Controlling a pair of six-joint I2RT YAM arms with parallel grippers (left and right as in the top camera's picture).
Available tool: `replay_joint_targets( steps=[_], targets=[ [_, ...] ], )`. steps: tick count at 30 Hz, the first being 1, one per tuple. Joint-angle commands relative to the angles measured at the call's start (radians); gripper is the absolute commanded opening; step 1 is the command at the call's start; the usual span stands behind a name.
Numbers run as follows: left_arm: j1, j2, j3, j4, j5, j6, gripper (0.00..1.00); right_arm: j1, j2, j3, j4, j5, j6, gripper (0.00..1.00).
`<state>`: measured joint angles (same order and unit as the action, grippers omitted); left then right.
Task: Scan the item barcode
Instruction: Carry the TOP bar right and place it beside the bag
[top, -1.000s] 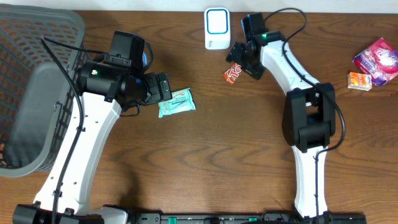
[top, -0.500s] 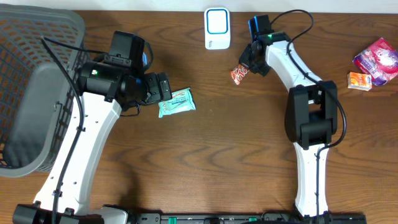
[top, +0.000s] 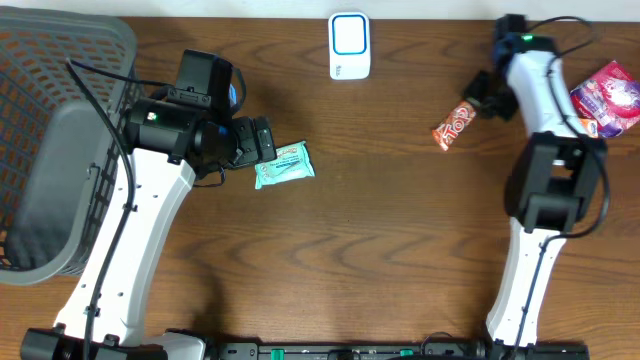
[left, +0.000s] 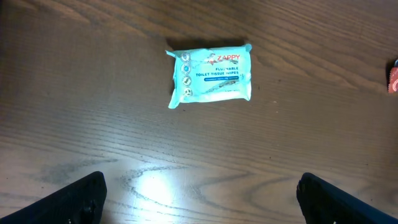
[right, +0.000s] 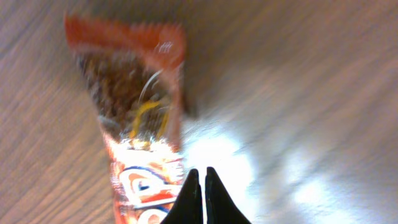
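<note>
Two claws, opposite states; the left claw (left: 199, 190) is spread fully wide with nothing in it; we see it hanging over bare tabletop (left: 93, 124), just short of the teal wipes pack (left: 210, 74) and not touching it; the right claw (right: 199, 186) is pinched tight, its tips meeting on the wrapper edge of the orange snack bar (right: 140, 124); in the overhead view we put that bar on the right side of the tabletop, well apart from the white scanner (top: 349, 45) and left of a pink packet (top: 605, 95); a grey basket (top: 60, 55) sits far left; the right wrist view is blurred, so the print is unreadable.
</note>
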<state>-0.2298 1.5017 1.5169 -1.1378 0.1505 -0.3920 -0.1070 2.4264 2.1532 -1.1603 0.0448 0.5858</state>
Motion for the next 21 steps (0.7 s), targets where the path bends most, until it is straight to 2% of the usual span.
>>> replay_joint_targets(
  steps=[1,2,3,4,5,15,21],
  targets=[
    [0.002,0.001,0.005,-0.002,-0.010,0.003,0.98,-0.053,-0.050,0.052,-0.014,-0.012,-0.122,0.01],
    [0.002,0.001,0.005,-0.003,-0.010,0.003,0.98,-0.069,-0.058,0.054,-0.020,-0.072,-0.193,0.16],
    [0.002,0.001,0.005,-0.002,-0.010,0.003,0.98,-0.072,-0.058,0.054,-0.027,-0.089,-0.205,0.33],
    [0.002,0.001,0.005,-0.002,-0.010,0.003,0.98,-0.077,-0.056,0.050,-0.048,-0.104,-0.206,0.63],
    [0.002,0.001,0.005,-0.002,-0.010,0.003,0.98,-0.076,-0.057,0.042,-0.052,-0.104,-0.206,0.67],
    [0.002,0.001,0.005,-0.002,-0.010,0.002,0.98,0.013,-0.056,-0.038,0.015,-0.174,-0.203,0.72],
    [0.002,0.001,0.005,-0.002,-0.010,0.003,0.98,0.069,-0.056,-0.043,0.026,-0.145,-0.119,0.72]
  ],
)
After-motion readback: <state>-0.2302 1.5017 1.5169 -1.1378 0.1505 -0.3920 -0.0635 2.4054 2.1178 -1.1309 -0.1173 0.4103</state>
